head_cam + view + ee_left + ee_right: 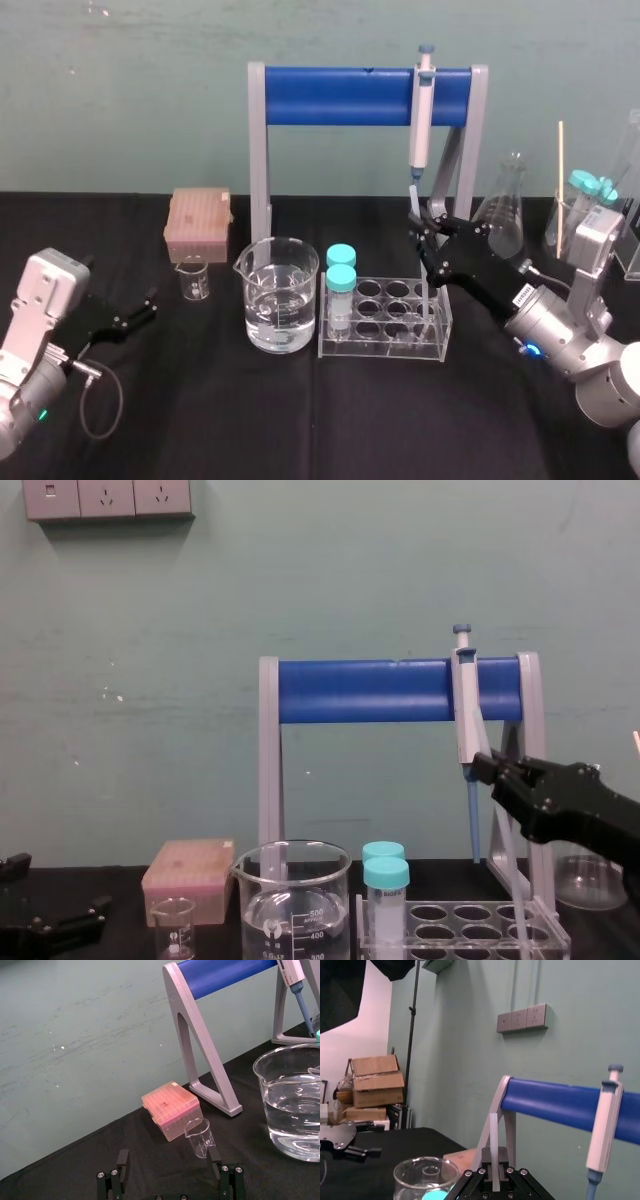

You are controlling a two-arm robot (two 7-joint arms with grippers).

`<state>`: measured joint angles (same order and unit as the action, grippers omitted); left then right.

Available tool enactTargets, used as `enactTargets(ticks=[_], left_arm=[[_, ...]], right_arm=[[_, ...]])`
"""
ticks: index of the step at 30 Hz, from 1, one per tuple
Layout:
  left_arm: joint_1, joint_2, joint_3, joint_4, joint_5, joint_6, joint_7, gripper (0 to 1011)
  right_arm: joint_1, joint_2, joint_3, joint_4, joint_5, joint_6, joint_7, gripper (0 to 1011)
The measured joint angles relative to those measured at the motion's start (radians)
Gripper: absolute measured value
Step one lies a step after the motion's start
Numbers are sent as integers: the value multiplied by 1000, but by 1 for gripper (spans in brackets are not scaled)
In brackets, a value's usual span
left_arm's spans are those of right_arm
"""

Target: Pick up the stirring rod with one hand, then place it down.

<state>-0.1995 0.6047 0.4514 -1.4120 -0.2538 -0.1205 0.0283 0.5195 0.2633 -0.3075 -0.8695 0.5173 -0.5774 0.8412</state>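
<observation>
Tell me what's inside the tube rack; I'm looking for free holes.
Two teal-capped tubes fill the tube rack's left holes; the rest look empty. The stirring rod, held by the right pincer, slants toward the right end, tip obscured.

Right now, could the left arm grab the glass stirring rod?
Probably not: the right gripper holds the stirring rod at the tube rack, and the big beaker stands between it and the open left gripper.

You're looking at a lab bench (300, 420): pipette (423, 110) on a stand (340, 96), beakers (281, 295), flask (505, 210), tube rack (385, 322) and tip box (198, 225).
</observation>
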Motion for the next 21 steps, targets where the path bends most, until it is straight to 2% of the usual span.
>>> enactTargets(ticks=[4, 10, 21], left_arm=[[0, 0, 0, 0, 0, 0, 0, 1000], [0, 0, 0, 0, 0, 0, 0, 1000], [0, 0, 0, 0, 0, 0, 0, 1000]], right_arm=[[18, -10, -3, 50, 5, 0, 18, 68], [29, -16, -4, 82, 8, 6, 33, 68], [30, -16, -4, 87, 8, 15, 34, 68]])
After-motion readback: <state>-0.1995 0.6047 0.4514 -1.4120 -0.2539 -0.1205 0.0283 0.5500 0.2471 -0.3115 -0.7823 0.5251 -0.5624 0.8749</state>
